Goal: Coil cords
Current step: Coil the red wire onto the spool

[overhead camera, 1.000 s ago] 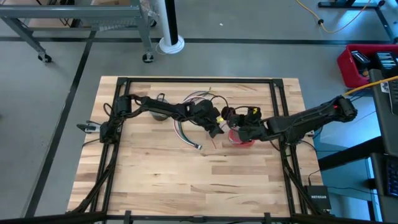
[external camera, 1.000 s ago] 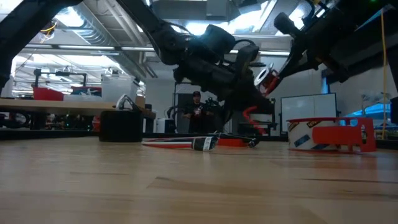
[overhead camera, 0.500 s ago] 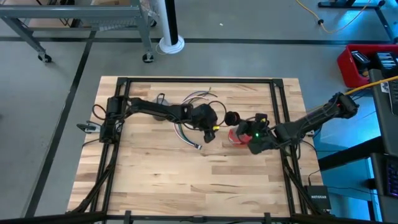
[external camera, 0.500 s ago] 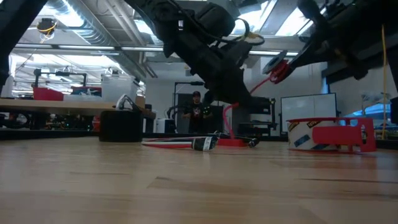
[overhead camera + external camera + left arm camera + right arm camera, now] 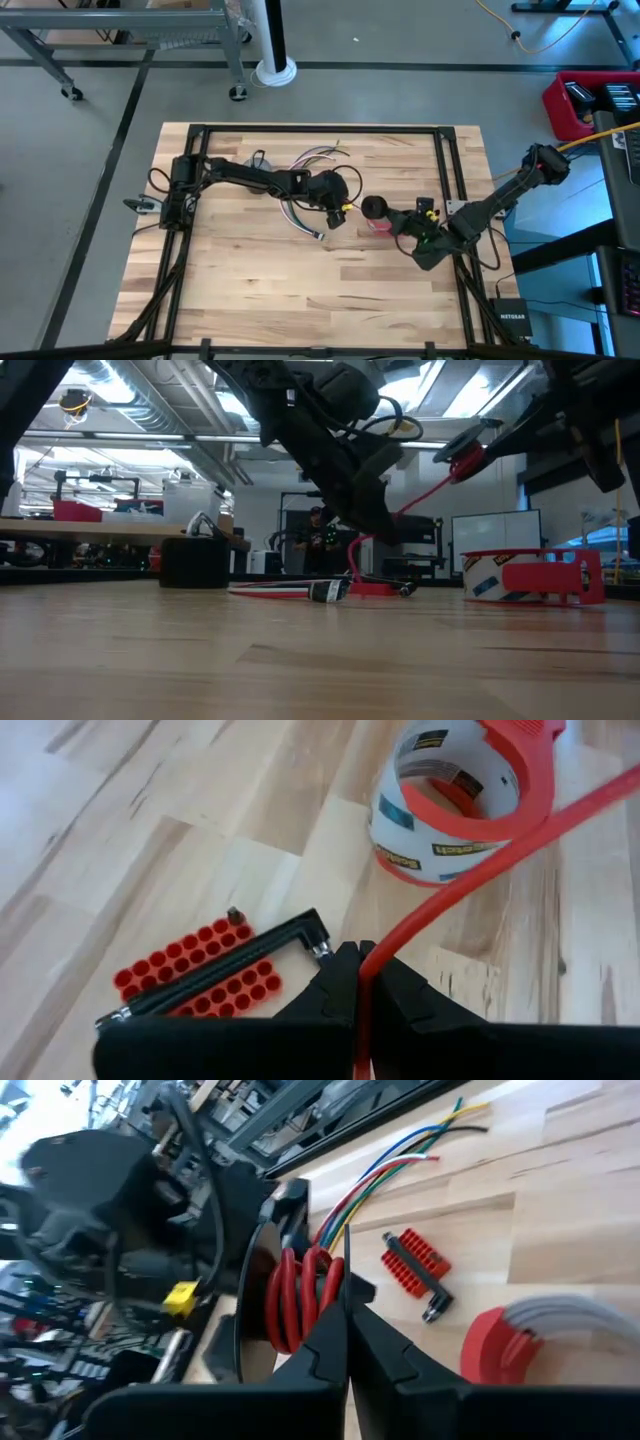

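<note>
Red cord [image 5: 470, 880]; red tape roll [image 5: 470, 780]; red block [image 5: 200, 975]; light wood table [image 5: 250, 280]

Two thin black robot arms with chunky joints. Loose black cables loop along them. A small yellow tag sits by the left end effector [image 5: 341, 213], a green light near the right end effector [image 5: 373, 207].

Tape roll [image 5: 380, 222] right of wire bundle [image 5: 306, 190]

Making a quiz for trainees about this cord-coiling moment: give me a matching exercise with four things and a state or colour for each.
1 left pincer
2 right pincer
3 tape roll
4 red block

A white, in a red holder
B shut on the rim of a spool of red cord
C black bar across it
D shut on a straight stretch of red cord

Pairs: 1-D, 2-B, 3-A, 4-C
</note>
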You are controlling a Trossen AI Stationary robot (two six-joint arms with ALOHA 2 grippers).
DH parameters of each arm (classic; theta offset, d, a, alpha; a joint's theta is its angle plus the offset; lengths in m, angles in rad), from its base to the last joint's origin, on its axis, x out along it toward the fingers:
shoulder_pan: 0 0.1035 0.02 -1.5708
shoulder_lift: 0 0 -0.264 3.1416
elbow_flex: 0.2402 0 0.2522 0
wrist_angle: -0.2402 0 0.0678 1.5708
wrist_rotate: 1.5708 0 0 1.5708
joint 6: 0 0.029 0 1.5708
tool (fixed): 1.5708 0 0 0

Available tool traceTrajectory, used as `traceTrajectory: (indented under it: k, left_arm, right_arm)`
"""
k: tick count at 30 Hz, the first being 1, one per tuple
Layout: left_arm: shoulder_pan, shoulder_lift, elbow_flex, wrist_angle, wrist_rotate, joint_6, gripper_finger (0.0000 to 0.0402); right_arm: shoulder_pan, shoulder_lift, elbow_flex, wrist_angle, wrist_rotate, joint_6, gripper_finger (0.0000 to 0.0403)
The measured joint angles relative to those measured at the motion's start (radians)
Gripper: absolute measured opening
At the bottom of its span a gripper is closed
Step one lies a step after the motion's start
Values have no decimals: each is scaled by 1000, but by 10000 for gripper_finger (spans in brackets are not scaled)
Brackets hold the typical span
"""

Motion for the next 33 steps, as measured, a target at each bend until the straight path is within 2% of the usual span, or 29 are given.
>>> traceTrajectory:
  k: [5,9,18,33]
  left_arm:
    - [16,0,0,7,133,19,2]
    - [14,0,-3,-4,201,59,23]
    - [7,1,-3,-28,216,77,86]
    - [9,1,-3,-228,218,116,75]
  right_arm:
    - [47,0,0,1,50,22,3]
    - [53,0,0,14,56,23,3]
    - [53,0,0,26,52,19,3]
    - [53,0,0,18,47,18,3]
